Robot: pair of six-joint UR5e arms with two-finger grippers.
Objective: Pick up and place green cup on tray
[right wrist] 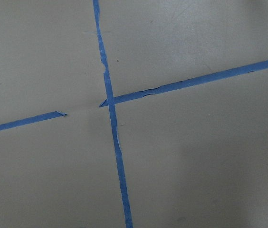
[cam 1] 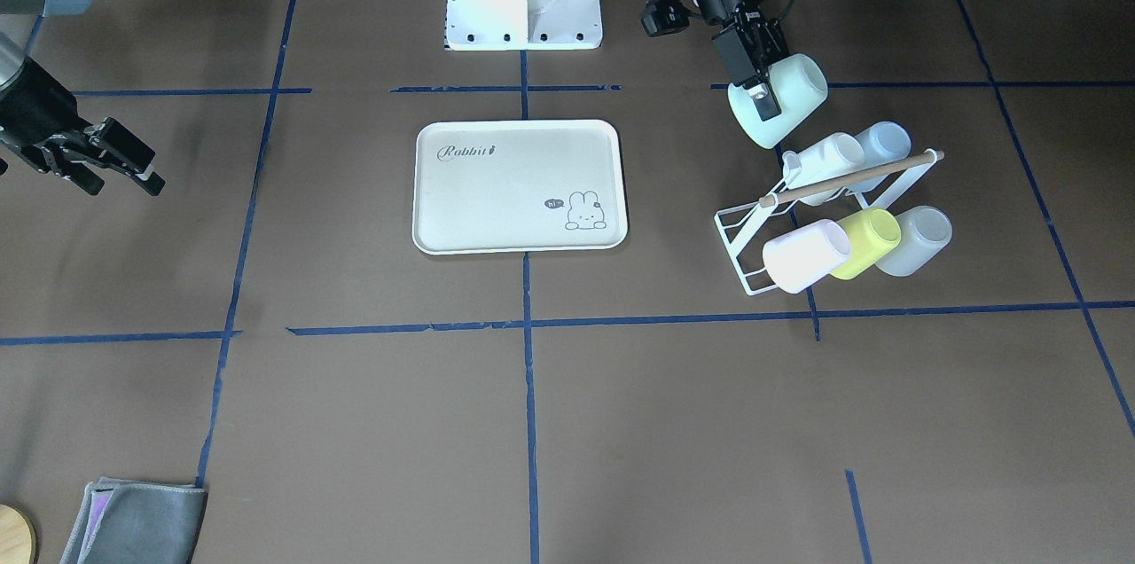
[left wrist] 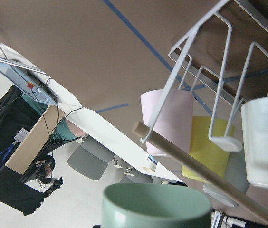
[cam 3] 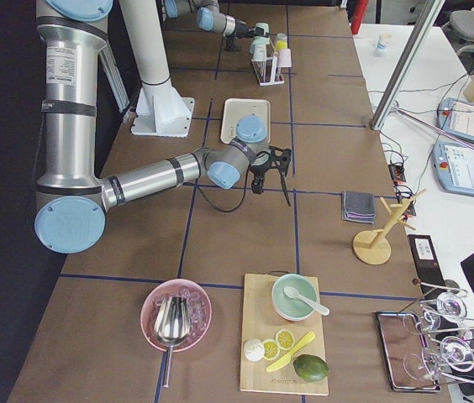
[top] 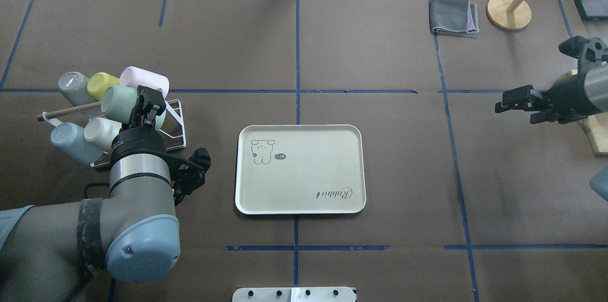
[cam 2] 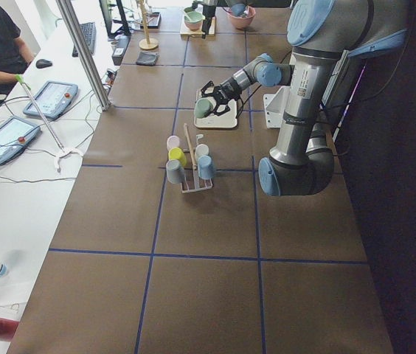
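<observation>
My left gripper (cam 1: 768, 101) is closed around the sides of the green cup (cam 1: 792, 98). It holds the cup tilted on its side in the air, just off the robot-side end of the cup rack (cam 1: 754, 236). In the overhead view the green cup (top: 118, 101) hangs over the rack with the left gripper (top: 144, 111) on it. Its rim (left wrist: 156, 207) fills the bottom of the left wrist view. The cream "Rabbit" tray (cam 1: 520, 186) lies flat and bare at the table's middle, well apart from the cup. My right gripper (cam 1: 120, 176) is open and empty, far from both.
The white wire rack holds a pink cup (cam 1: 802, 255), a yellow-green cup (cam 1: 867, 241), a white one (cam 1: 829, 161) and pale blue ones, under a wooden bar (cam 1: 847, 178). A grey cloth (top: 453, 17) and a wooden stand (top: 508, 11) sit at the far right.
</observation>
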